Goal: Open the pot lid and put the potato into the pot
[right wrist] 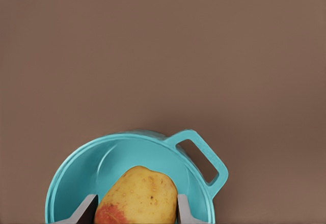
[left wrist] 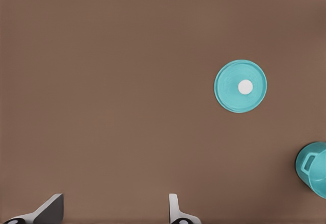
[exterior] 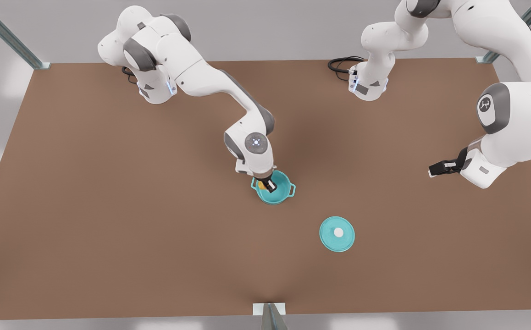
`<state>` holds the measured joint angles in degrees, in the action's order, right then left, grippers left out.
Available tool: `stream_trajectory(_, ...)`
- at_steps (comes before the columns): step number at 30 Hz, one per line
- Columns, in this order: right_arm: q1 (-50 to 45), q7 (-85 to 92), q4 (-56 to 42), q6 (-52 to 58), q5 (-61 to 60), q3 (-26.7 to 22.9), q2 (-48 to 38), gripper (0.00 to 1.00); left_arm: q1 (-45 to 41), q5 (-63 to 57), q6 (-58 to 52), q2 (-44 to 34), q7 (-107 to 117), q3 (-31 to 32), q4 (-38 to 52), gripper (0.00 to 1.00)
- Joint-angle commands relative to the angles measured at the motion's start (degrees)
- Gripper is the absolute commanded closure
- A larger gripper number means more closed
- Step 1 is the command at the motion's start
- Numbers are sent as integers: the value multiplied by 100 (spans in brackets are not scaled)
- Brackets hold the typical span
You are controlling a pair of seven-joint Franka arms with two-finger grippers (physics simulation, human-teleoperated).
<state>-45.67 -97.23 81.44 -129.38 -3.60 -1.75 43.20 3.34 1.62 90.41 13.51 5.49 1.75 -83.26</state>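
The yellow, red-patched potato [right wrist: 138,196] sits over the open teal pot [exterior: 275,187]; the pot lid [exterior: 337,233] lies flat nearby.

We note two white arms with grey joint caps bearing lit round indicators. Black cables loop at each base. Each dark gripper [exterior: 269,184] carries grey fingers [right wrist: 85,210], white-tipped on one [exterior: 432,172].

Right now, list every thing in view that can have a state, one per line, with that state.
Round teal pot: uncovered, upright on the brown table.
Flat teal pot lid with white knob: off the pot, lying flat on the table, knob up.
Yellow, red-patched potato: gripped, inside the pot's rim.
Right hand: shut on the potato, over the pot.
Left hand: open, empty, waiting aside.
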Motion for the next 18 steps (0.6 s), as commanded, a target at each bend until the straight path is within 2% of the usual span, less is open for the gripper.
stream_trajectory(1,-4,-482,-5,18,-1,0,-4,38,0,-4,-6,-6,-13,1,3,0)
stream_trajectory(4,-39,-508,-31,18,-1,26,-4,38,0,-4,-6,-6,-13,1,3,0)
stream_trajectory(5,-39,-482,-31,18,8,26,-4,27,0,14,-6,-6,-31,10,3,0)
stream_trajectory(6,-39,-394,-31,18,184,35,-4,0,-17,57,11,-15,-48,45,-59,0)
stream_trajectory(13,-39,-306,-31,79,219,17,-39,0,-237,22,20,46,-611,89,-85,0)
stream_trajectory(14,93,45,-58,404,219,-36,-259,0,-237,31,20,38,-620,89,-85,0)
stream_trajectory(15,453,713,-549,1396,210,-62,-417,0,-237,49,20,46,-620,89,-76,0)
stream_trajectory(16,962,1600,-858,2135,219,-62,-645,0,-228,49,20,46,-620,80,-68,0)
stream_trajectory(18,2315,4138,-840,3005,623,-62,-1173,0,-220,40,20,46,-628,80,-68,0)
